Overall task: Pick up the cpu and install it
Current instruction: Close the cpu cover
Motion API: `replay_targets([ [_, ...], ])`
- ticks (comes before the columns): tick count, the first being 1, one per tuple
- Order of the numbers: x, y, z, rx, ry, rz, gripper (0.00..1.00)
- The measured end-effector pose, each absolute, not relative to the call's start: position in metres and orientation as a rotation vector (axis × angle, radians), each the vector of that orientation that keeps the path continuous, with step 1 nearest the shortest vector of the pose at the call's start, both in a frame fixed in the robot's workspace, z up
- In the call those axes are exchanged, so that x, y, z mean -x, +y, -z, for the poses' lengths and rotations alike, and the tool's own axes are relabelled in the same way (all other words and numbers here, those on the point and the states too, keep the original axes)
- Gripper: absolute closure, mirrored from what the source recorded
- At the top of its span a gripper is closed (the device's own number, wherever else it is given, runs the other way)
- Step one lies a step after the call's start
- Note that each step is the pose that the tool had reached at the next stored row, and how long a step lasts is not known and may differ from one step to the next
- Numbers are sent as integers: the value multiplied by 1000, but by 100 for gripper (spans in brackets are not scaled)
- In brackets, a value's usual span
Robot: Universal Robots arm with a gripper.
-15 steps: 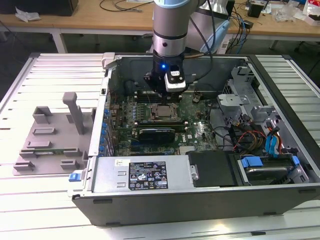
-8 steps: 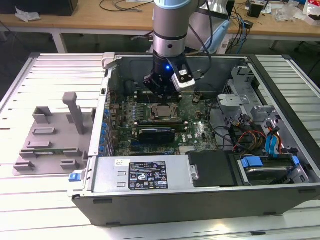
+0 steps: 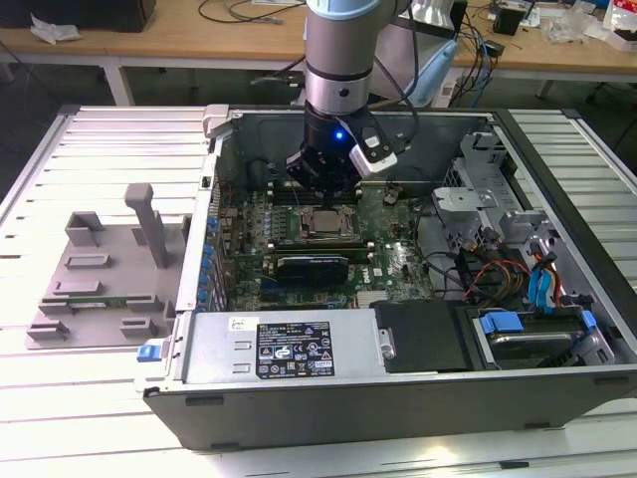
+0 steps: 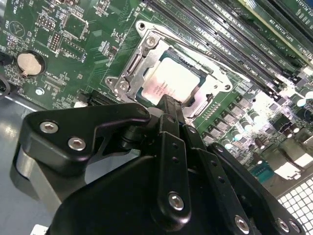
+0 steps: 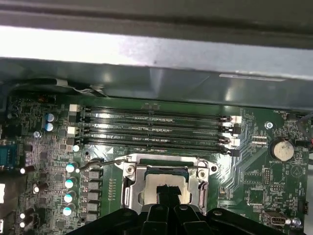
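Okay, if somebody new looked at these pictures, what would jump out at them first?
The arm hanging into an open computer case in the middle of the exterior view, its gripper right over the cpu. The cpu lies in its socket on the green motherboard, shiny in both wrist views. A grey tray sits outside the case, at the exterior view's left.
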State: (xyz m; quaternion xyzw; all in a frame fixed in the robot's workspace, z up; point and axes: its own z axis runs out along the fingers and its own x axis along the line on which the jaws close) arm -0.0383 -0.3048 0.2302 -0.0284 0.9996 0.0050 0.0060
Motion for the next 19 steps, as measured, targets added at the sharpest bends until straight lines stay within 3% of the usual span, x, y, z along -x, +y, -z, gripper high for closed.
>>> replay_targets([
  [19,59,-317,-221,4,3128,-14,89],
])
